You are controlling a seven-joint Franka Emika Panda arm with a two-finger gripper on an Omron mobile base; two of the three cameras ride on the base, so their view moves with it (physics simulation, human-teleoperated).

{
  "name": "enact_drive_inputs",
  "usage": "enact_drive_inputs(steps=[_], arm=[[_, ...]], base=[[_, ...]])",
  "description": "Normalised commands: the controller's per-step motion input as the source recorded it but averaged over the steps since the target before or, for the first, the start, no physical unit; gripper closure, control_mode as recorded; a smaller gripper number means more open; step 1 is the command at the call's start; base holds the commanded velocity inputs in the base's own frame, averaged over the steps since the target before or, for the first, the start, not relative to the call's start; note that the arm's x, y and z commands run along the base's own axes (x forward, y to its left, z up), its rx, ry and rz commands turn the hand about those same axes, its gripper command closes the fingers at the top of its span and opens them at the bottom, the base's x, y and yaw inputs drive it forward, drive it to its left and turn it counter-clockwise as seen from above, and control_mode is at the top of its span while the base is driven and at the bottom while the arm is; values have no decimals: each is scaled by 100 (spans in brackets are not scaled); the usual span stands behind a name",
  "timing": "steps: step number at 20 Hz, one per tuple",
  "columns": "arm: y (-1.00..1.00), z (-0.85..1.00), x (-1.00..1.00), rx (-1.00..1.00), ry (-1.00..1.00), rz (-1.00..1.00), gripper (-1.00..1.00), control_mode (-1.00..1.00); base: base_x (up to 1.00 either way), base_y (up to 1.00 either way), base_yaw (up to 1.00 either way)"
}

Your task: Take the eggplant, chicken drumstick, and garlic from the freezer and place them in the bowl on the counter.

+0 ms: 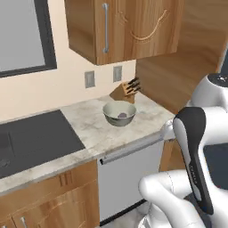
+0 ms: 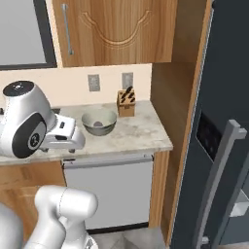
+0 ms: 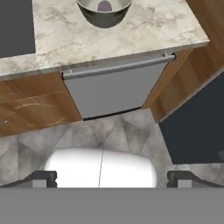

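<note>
The grey-green bowl (image 1: pixel 119 113) (image 2: pixel 99 121) (image 3: pixel 104 15) stands on the marbled counter (image 1: pixel 95 131) (image 2: pixel 138 131) (image 3: pixel 135 30). A small dark purple-grey eggplant (image 1: pixel 121 115) (image 2: pixel 98 124) (image 3: pixel 104 5) lies inside it. My gripper (image 3: pixel 113 179) is open and empty, its tips far apart, hanging in front of the counter edge and looking down over the floor. The dark slate-blue freezer (image 2: pixel 223 97) (image 3: pixel 197 127) with its grey bar handle (image 2: pixel 221 180) rises to the right of the counter. The chicken drumstick and the garlic are out of view.
A wooden knife block (image 1: pixel 126 91) (image 2: pixel 126 103) stands behind the bowl against the wall. The black sink (image 1: pixel 33 138) is set into the counter on the left. A grey dishwasher front (image 1: pixel 129 173) (image 2: pixel 109 189) (image 3: pixel 111 89) sits under the counter, and a wooden wall cupboard (image 1: pixel 120 26) hangs above.
</note>
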Motion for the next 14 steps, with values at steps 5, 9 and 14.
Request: enact_drive_inputs(steps=[5,9,14], arm=[[0,0,0,0,0,0,-100,100],[0,0,0,0,0,0,-100,100],[0,0,0,0,0,0,-100,100]], base=[[-84,36,-81],[-41,3,-77],[-10,-24,-65]])
